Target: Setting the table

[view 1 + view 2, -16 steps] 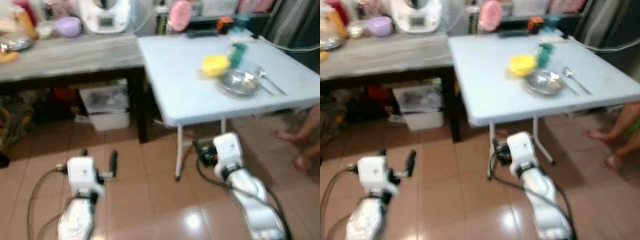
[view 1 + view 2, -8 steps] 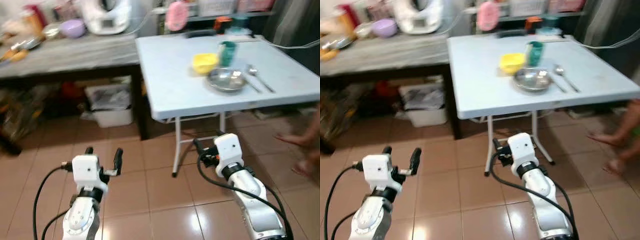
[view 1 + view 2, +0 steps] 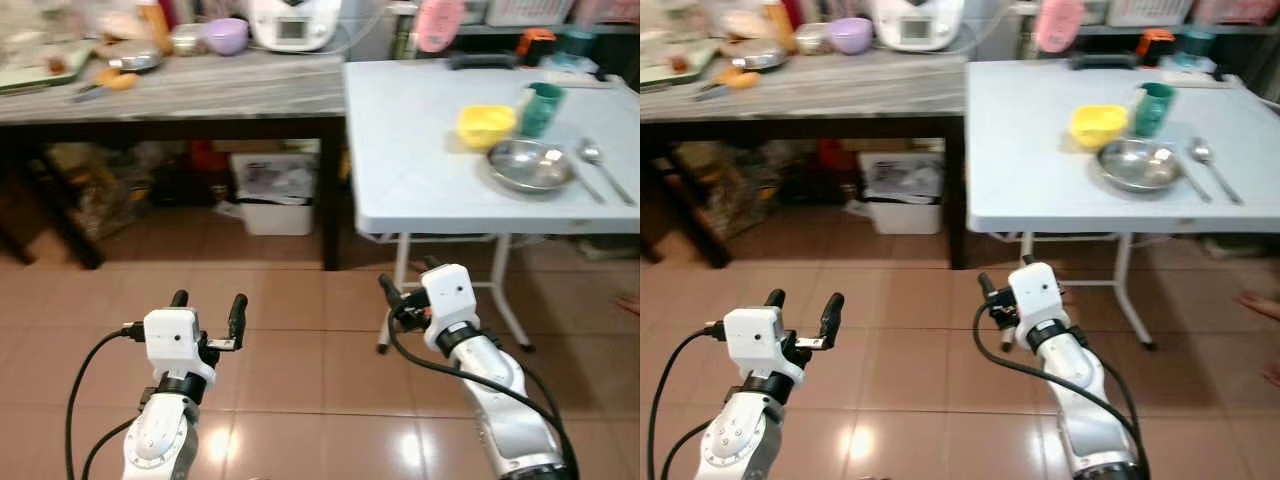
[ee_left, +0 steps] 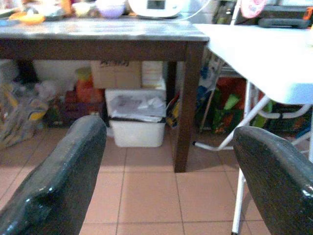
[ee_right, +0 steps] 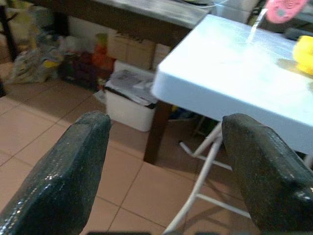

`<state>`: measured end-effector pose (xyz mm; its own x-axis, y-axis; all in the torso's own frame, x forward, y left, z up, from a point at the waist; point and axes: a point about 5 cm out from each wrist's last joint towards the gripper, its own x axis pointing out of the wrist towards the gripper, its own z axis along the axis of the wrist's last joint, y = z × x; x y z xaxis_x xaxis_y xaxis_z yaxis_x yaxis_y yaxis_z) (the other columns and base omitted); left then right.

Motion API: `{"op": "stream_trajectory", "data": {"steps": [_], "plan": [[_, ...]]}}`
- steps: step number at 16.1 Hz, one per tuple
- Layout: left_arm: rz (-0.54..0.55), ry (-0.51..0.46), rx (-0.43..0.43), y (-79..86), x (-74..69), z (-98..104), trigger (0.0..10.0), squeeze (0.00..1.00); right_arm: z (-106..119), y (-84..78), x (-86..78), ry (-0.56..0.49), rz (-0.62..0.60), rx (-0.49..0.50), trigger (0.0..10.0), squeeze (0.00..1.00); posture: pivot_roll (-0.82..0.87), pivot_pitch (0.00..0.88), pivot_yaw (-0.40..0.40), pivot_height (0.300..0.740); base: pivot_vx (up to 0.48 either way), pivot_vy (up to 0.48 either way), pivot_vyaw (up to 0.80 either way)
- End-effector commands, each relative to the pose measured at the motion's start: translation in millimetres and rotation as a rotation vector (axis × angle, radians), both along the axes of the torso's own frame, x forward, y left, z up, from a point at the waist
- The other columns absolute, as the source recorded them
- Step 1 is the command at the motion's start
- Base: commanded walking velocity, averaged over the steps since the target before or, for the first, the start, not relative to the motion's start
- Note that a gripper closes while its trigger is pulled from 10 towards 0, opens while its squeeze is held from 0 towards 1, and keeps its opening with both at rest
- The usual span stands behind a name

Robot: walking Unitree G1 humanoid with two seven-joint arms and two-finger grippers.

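A white folding table (image 3: pixel 420 150) stands ahead on my right. On it sit a yellow bowl (image 3: pixel 485 124), a green cup (image 3: pixel 539 108), a steel dish (image 3: pixel 530 165) and a spoon (image 3: pixel 590 154) with another utensil beside it. My left gripper (image 3: pixel 208 303) is held out level at about table-top height, open and holding nothing. My right gripper (image 3: pixel 408 278) is also open and bare, in front of the table's near edge. In the right wrist view the table's edge (image 5: pixel 230 93) is above the open fingers (image 5: pixel 78 161).
A grey-topped dark wooden table (image 3: pixel 180 90) runs along the left, carrying a purple bowl (image 3: pixel 226 35), a white appliance (image 3: pixel 293 20) and food items. A white bin (image 3: pixel 272 195) and bags sit under it. A person's foot (image 3: pixel 1258 300) is at the far right.
The camera has swung left, so the white table now sits further right and more of the wooden table shows. Both grippers stay open.
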<state>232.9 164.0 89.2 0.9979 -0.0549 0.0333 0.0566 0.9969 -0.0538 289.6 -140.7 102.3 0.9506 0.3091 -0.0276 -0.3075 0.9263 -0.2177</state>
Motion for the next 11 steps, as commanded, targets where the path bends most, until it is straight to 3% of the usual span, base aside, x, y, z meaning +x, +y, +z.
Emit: {"op": "stream_trajectory", "data": {"steps": [1, 4, 7, 11], "plan": [[-0.005, -0.008, -0.007, -0.8, 1.3, 3, 10.0, 0.00, -1, -0.7, 0.9, 0.001, 0.003, -0.008, 10.0, 0.00, -0.04, 0.082, 0.036, 0.740, 0.360, 0.000, 0.00], [-0.015, -0.004, -0.004, -3.1, 1.6, 2, 10.0, 0.00, -2, -0.6, 0.5, 0.002, 0.005, -0.008, 10.0, 0.00, -0.04, 0.083, 0.036, 0.740, 0.341, 0.000, 0.00], [-0.008, 0.012, -0.020, -4.8, 2.9, 0, 10.0, 0.00, -10, 0.8, 0.1, 0.071, 0.018, 0.001, 10.0, 0.00, -0.05, 0.083, 0.033, 0.740, 0.000, 0.000, 0.00], [0.019, 0.032, -0.035, -1.5, 1.0, -4, 10.0, 0.00, -10, 8.7, -1.2, 0.088, 0.054, 0.022, 10.0, 0.00, -0.04, 0.084, 0.029, 0.740, 0.000, 0.000, 0.00]]}}
